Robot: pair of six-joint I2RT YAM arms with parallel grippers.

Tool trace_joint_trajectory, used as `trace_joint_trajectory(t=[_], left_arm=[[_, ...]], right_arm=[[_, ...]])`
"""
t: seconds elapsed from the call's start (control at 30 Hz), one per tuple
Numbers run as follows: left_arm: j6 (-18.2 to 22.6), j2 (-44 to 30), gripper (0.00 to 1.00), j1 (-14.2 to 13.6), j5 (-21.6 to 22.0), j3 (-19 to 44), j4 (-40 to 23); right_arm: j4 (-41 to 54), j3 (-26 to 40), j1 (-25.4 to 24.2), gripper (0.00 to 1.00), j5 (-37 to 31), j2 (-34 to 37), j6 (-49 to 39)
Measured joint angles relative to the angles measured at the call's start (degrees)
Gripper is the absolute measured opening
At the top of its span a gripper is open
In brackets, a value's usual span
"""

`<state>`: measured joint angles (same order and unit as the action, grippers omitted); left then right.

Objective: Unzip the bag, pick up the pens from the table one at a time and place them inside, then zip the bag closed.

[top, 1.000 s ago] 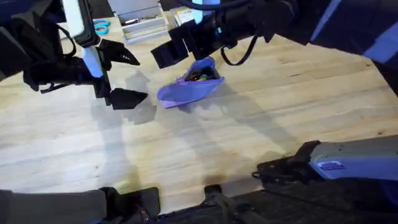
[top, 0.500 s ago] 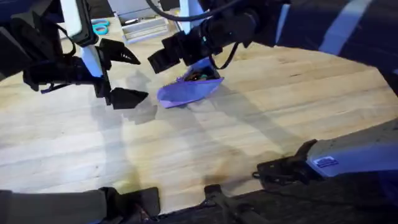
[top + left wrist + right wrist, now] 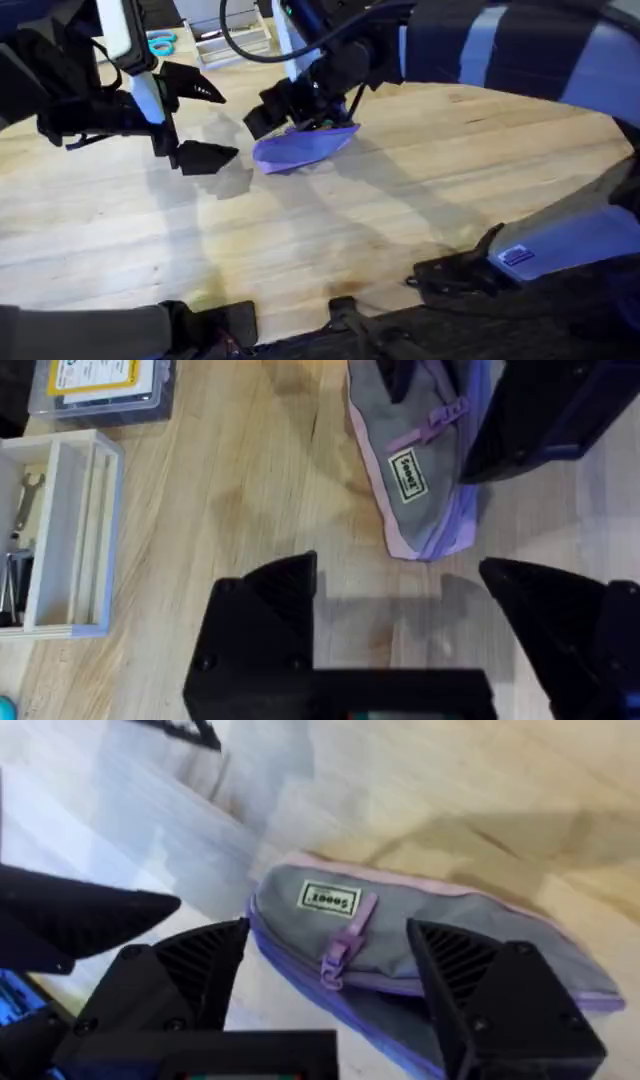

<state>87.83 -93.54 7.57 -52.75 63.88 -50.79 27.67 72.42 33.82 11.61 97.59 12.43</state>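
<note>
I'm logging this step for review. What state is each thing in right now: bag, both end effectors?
Bag: lying on the table, mouth partly open at the far end with contents showing, zipper pull out on its side.
Left end effector: open, holding nothing, beside the bag.
Right end effector: open, lowered over the bag, fingers either side of the zipper pull, not yet closed on it.
</note>
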Motion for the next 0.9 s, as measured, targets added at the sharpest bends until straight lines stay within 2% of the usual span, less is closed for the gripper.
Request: trace_joint_trajectory(t=[0.2, 0.37, 0.63, 0.73, 0.9], left_arm=[[0.0, 0.0, 0.993, 0.0, 0.0, 0.0, 0.0], [0.0, 0.0, 0.993, 0.0, 0.0, 0.0, 0.0], [0.0, 0.0, 0.992, 0.0, 0.0, 0.0, 0.0], [0.0, 0.0, 0.993, 0.0, 0.0, 0.0, 0.0], [0.0, 0.0, 0.993, 0.0, 0.0, 0.0, 0.0]], right_arm=[[4.0, 0.0, 0.5, 0.859, 0.3, 0.0, 0.0], [4.1, 0.0, 0.5, 0.781, 3.9, 0.0, 0.0], [4.0, 0.0, 0.5, 0.483, 6.1, 0.0, 0.0], [4.0, 0.0, 0.5, 0.418, 6.2, 0.0, 0.0], [4.0, 0.0, 0.5, 0.203, 6.6, 0.0, 0.1]])
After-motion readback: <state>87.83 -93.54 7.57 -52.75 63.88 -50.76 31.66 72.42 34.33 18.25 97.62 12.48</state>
